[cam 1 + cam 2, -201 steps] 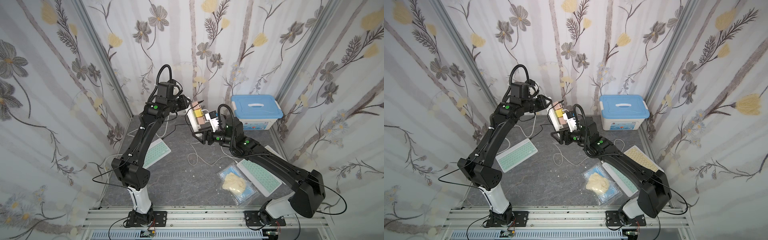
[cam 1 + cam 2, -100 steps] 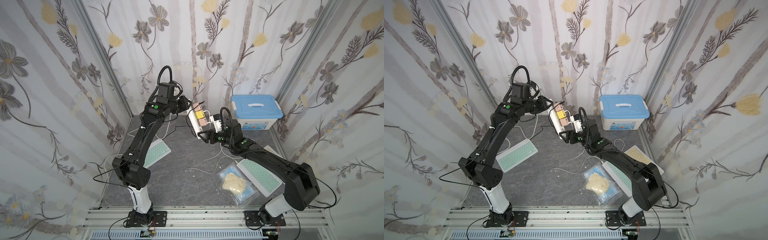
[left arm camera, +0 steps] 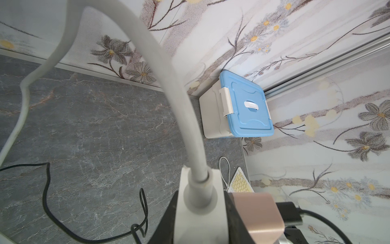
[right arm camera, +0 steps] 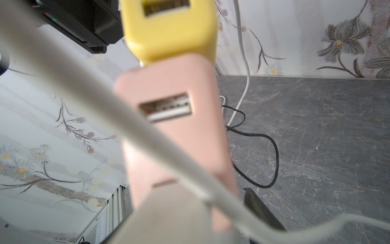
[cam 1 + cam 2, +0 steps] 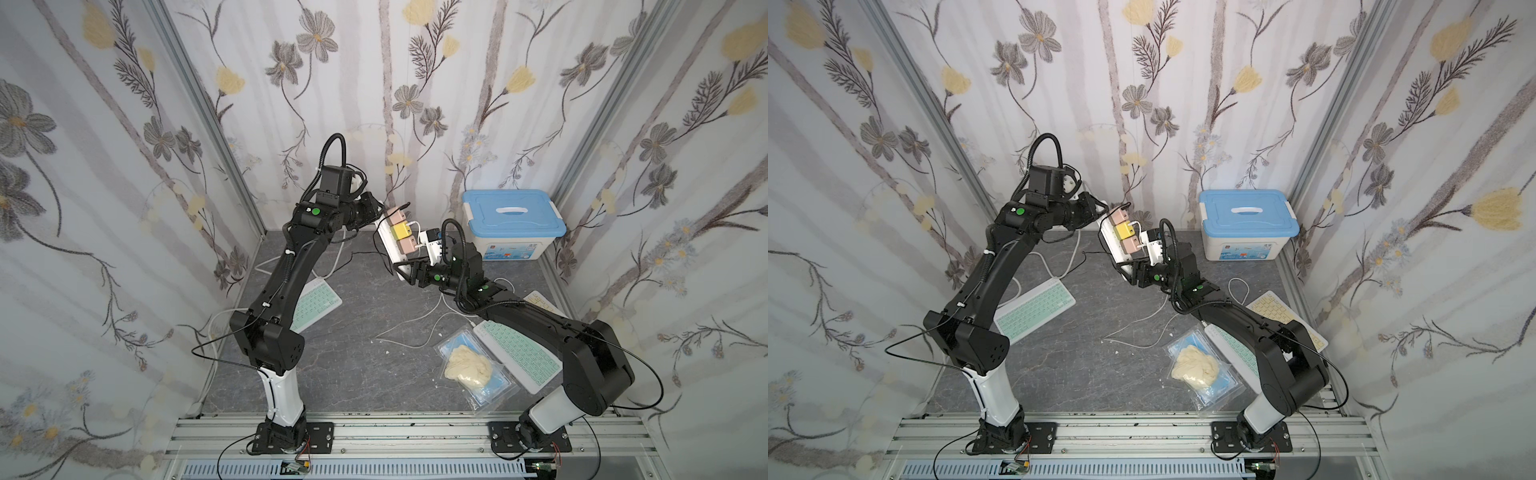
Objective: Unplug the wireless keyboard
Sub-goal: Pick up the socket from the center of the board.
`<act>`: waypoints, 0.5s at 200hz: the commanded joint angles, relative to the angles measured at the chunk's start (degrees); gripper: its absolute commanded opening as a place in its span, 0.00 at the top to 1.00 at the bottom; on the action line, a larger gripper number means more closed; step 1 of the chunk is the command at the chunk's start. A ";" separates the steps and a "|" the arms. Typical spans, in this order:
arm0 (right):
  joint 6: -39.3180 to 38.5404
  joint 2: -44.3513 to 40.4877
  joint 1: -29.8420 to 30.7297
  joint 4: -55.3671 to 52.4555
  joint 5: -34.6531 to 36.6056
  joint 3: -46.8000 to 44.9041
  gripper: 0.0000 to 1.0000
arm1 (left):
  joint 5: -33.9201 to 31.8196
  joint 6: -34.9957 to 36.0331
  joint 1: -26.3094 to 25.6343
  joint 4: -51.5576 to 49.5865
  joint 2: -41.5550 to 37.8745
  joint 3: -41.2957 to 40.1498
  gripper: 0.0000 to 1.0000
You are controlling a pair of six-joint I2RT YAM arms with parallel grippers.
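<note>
High-bent left arm [image 5: 286, 274], left gripper [image 5: 376, 216] clamped on far end of raised power strip [image 5: 399, 264], right arm [image 5: 532, 320] reaching up, right gripper [image 5: 411, 272] seemingly by pink charger [image 5: 406, 246], jaws a little over half open, mint keyboard [image 5: 519, 353] on table [image 5: 353, 374], near right.

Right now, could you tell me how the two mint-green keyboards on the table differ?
The left keyboard slants toward the back right; the right keyboard slants toward the back left. The right keyboard lies between a plastic bag and a yellow keyboard; the left keyboard lies apart from them. Both are mint-keyed, white-framed and lie flat on the table.
</note>
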 commanded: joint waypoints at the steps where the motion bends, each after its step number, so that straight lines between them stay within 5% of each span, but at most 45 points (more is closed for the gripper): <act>1: 0.65 0.25 0.09 2.89 -0.08 -0.23 0.42 | 0.34 -2.58 0.06 2.50 0.40 1.21 1.00; 25: 0.57 0.79 0.03 2.61 0.10 -0.23 0.57 | 0.12 -3.03 0.01 2.45 0.67 1.67 1.00; 59: 0.98 0.27 0.05 2.24 -0.16 -0.32 0.99 | 0.42 -2.74 0.35 2.45 0.70 1.41 0.96; 100: 7.46 -0.58 -1.64 8.88 -7.00 -1.50 1.00 | 2.61 -3.07 1.61 7.71 -3.13 -5.30 0.72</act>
